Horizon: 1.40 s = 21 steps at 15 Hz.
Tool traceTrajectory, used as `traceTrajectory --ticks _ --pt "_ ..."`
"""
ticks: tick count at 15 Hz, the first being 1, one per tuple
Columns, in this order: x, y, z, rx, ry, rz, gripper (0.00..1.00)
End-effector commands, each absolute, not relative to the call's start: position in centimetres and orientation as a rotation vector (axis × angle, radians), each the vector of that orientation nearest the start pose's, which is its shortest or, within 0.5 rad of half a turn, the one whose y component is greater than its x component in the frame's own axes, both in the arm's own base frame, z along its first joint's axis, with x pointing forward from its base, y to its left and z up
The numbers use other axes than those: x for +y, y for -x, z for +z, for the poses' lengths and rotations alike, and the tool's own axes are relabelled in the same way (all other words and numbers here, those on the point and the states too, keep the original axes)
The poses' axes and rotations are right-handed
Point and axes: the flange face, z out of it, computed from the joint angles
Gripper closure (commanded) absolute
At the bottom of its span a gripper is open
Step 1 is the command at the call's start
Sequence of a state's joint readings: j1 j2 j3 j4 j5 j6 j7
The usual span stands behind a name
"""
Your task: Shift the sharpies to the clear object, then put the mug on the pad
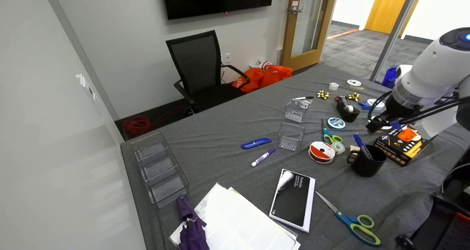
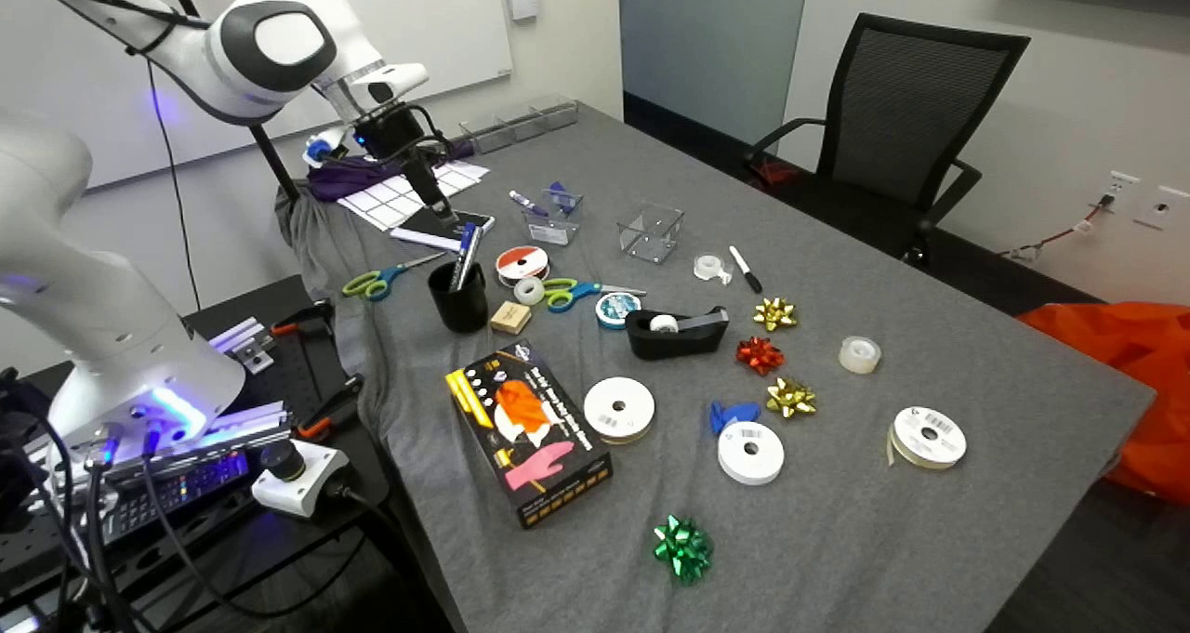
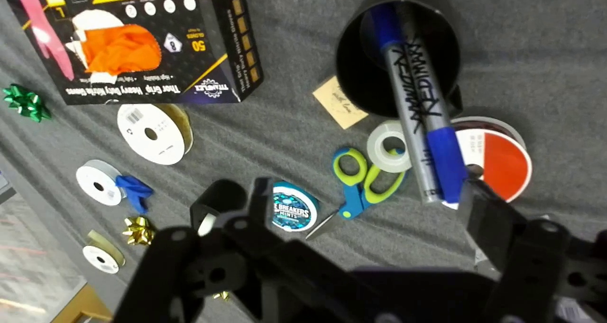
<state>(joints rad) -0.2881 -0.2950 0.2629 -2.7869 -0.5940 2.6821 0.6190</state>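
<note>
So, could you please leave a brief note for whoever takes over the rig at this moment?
Gripper: open, holding nothing.
Pad: flat, next to the white sheets.
Mug: upright near the glove box, not on the pad.
Sharpies: two, leaning in the mug.
Pad-side clear holder and farther clear holder: no sharpie in either; I can't tell which one is meant.
Done: neither step yet.
Left: both sharpies into the intended holder, then the mug onto the pad.
</note>
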Motion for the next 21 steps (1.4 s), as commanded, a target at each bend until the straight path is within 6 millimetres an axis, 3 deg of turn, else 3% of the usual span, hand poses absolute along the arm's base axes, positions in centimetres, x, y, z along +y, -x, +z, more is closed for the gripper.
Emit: traceTrajectory --ticks 1,6,10,21 --pt "-0.6 -38.6 28.1 0.067 3.472 -0.484 0.0" --pt "-0.2 -38.1 26.3 0.022 3.419 -0.617 0.0" --pt "1.1 -37.6 24.8 0.012 3.317 -0.625 0.0" --pt "1.1 -39.8 23.6 0.079 3.282 -0.73 0.0"
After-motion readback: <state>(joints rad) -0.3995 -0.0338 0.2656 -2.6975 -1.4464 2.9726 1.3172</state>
